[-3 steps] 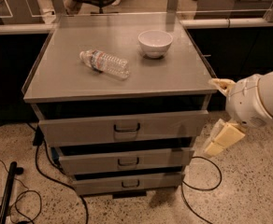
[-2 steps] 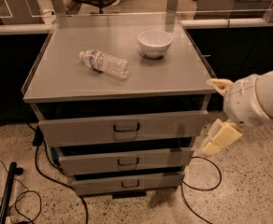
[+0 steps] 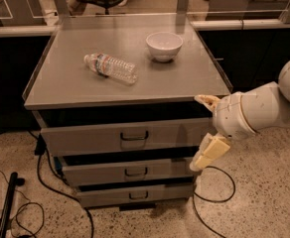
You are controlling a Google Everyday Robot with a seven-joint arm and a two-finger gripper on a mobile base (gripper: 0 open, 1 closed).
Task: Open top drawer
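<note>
Leftward nudge of my gripper (image 3: 194,133), now centre-right at right edge of cabinet (image 3: 70,86), jaws wide, empty; approach step, top drawer (image 3: 85,139) mid-frame not pulled out, next I line up on its handle (image 3: 134,135).

Arm (image 3: 264,110) is reaching in from 3 o'clock. The gripper (image 3: 203,132) is hanging around 4 o'clock of center, pointing toward 9, with fingers sitting wide apart, one at 12, one at 6.
</note>
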